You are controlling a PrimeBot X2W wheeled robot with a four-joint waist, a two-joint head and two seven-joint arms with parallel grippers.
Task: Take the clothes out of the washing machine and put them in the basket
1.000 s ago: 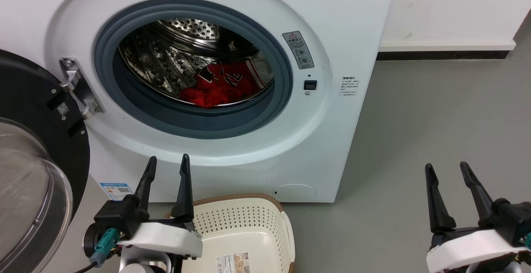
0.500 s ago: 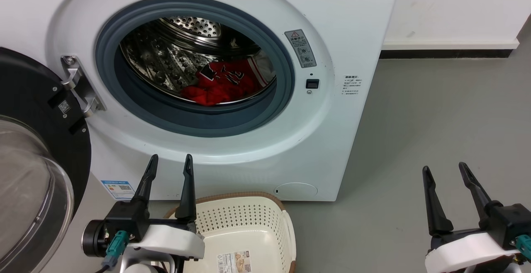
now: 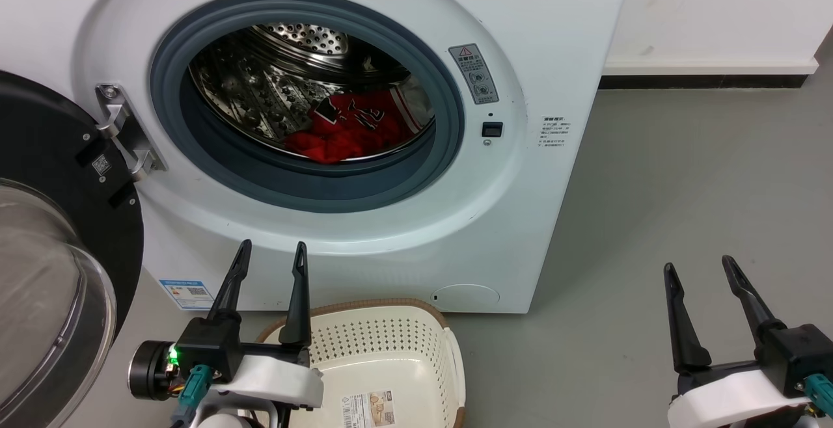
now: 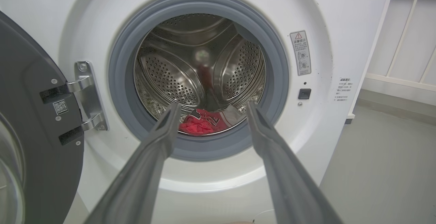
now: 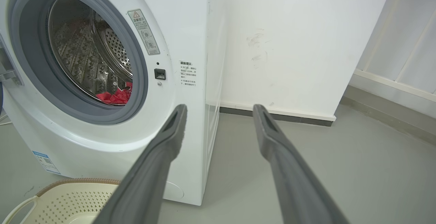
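The washing machine (image 3: pixel 553 25) stands with its door (image 3: pixel 39 155) swung wide, and the basket (image 3: pixel 371 340) sits on the floor (image 3: pixel 651 187) just before it. The clothes (image 3: pixel 345 132) lie low in the drum (image 3: pixel 260 90), near its front lip. The left pincer (image 3: pixel 273 246) and right pincer (image 3: pixel 697 263) are both spread, holding nothing. Best send the left in over the grey ring (image 3: pixel 325 187), dip low and pinch a thick fold.
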